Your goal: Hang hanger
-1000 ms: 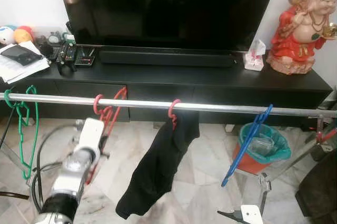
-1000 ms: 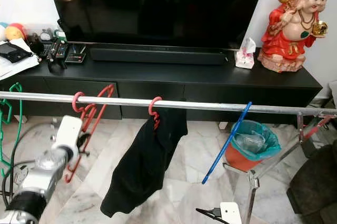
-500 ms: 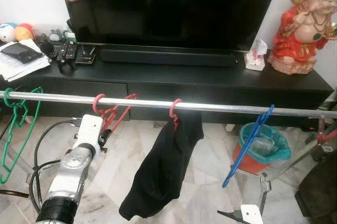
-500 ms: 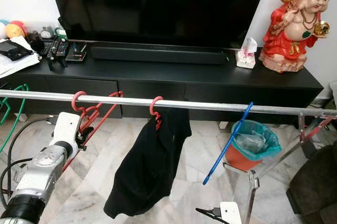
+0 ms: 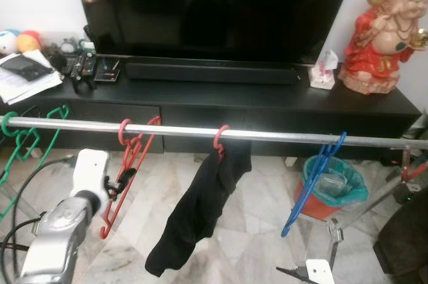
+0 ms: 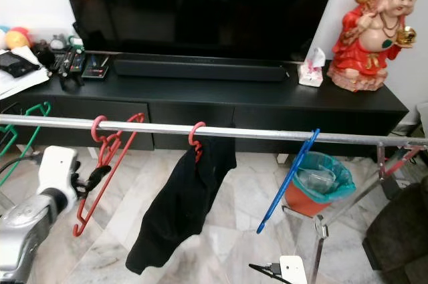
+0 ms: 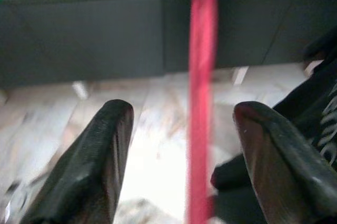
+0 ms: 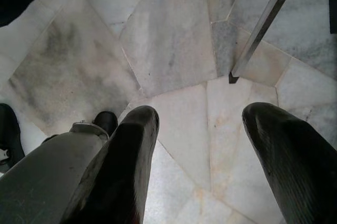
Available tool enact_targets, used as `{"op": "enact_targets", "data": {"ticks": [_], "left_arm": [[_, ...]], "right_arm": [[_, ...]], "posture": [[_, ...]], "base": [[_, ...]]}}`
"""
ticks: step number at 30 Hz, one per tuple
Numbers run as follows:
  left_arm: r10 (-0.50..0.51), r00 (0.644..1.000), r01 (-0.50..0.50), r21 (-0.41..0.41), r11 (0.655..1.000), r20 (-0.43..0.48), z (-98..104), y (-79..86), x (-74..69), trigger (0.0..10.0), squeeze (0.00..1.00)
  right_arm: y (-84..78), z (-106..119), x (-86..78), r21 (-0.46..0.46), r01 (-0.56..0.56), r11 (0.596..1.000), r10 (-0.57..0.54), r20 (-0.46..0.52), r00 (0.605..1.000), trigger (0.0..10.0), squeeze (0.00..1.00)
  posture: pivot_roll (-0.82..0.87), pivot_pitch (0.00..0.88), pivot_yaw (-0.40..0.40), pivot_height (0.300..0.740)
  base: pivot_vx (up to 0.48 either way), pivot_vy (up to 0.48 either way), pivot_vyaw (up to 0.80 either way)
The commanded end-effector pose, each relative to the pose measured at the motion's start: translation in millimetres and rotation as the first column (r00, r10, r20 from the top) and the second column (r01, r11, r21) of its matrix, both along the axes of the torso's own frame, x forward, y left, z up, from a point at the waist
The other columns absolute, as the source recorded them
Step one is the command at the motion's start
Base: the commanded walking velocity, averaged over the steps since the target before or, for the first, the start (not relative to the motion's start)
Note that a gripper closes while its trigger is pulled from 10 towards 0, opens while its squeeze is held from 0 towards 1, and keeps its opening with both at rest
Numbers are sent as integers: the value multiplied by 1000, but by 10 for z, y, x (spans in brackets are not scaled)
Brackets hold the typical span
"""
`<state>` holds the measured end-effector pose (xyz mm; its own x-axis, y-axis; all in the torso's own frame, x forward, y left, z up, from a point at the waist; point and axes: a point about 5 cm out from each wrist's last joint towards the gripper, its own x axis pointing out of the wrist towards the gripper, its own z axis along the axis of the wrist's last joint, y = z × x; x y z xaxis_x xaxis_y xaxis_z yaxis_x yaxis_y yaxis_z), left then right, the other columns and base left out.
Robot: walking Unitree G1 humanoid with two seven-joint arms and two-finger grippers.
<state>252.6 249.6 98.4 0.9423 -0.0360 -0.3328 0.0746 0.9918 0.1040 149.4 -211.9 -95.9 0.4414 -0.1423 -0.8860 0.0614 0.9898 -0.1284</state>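
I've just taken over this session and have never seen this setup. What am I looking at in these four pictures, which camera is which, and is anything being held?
You are seeing a walking humanoid robot's own cameras. The two wide pictures come from its head, looking down at a metal rail in front of a black TV cabinet. On the rail hang a green hanger, a red hanger, a second red hanger carrying a black garment, and a blue hanger.

The close-ups come from wrist cameras looking along each claw's black fingers. The left claw is open, with the red hanger's bar between its fingers, not squeezed. The right claw is open over the marble floor, holding nothing.
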Motion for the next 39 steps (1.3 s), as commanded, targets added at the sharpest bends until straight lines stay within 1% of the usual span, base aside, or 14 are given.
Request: {"op": "enact_targets", "data": {"ticks": [1, 3, 4, 5, 6, 10, 14, 15, 17, 21, 23, 25, 33, 39], "left_arm": [[31, 1000, -31, 3, 1000, 3, -37, 99, -92, 10000, 1000], [64, 998, -64, 10, 998, -4, -99, 153, -148, 10000, 1000], [126, 992, -126, 6, 992, 0, -167, 216, -200, 10000, 690], [126, 992, -126, 6, 992, 0, -167, 216, -200, 10000, 690], [198, 980, -198, 19, 980, 8, -230, 291, -245, 10000, 0], [333, 943, -332, 50, 942, -16, -417, 425, -348, 10000, 0], [370, 928, -368, 49, 928, -31, -535, 428, -407, 10000, 0], [362, 932, -362, 3, 932, -27, -585, 366, -412, 10000, 0], [350, 936, -351, -22, 936, -27, -624, 320, -418, 10000, 0], [282, 957, -287, -71, 955, -64, -775, 209, -480, 10000, 0], [136, 983, -143, -43, 989, -122, -894, 81, -557, 10000, 0], [91, 986, -99, -50, 994, -138, -927, 35, -593, 10000, 0], [19, 988, -31, -75, 997, -151, -964, -31, -639, 10000, 0], [-77, 964, 77, -12, 997, -255, -1129, -60, -777, 10000, 0]], "right_arm": [[-33, 4, -4, -8, 10, 1000, -10, -3, 1000, 10000, 0], [-33, 4, -5, -7, 12, 1000, -12, -3, 1000, 10000, 0], [-32, 3, -7, -7, 13, 1000, -13, -3, 1000, 10000, 0], [-32, 3, -7, -7, 13, 1000, -13, -3, 1000, 10000, 0], [-29, 2, -8, -7, 15, 1000, -15, -4, 1000, 10000, 0], [-27, 1, -9, -7, 17, 1000, -17, -4, 1000, 10000, 0], [-25, 0, -10, -6, 20, 1000, -20, -3, 1000, 10000, 0], [-25, 0, -11, -6, 22, 1000, -22, -3, 1000, 10000, 0], [-23, -1, -13, -6, 23, 1000, -23, -3, 1000, 10000, 0], [-20, -4, -18, -5, 21, 1000, -21, -4, 1000, 10000, 0], [-19, -5, -21, -5, 22, 1000, -22, -4, 1000, 10000, 0], [-19, -6, -24, -6, 22, 1000, -22, -5, 1000, 10000, 0], [-16, -9, -32, -5, 20, 1000, -20, -7, 1000, 10000, 0], [-10, -12, -37, -4, 20, 1000, -20, -8, 1000, 10000, 0]], "posture": [[-28, 0, -98, 732], [-25, 0, -98, 732], [-23, 0, -97, 732], [-23, 0, -97, 732], [-25, 0, -94, 732], [-29, 0, -92, 732], [-30, 0, -91, 732], [-30, 0, -91, 732], [-30, 0, -88, 732], [-29, 0, -86, 732], [-27, 0, -84, 732], [-26, 0, -83, 732], [-22, 0, -81, 732], [-21, 0, -78, 732]], "base": [[0, 0, 0], [0, 0, 0], [0, 0, 0], [0, 0, 0], [0, 0, 0], [0, 0, 0], [0, 0, 0], [0, 0, 0], [0, 0, 0], [0, 0, 0], [0, 0, 0], [0, 0, 0], [0, 0, 0], [0, 0, 0]]}}
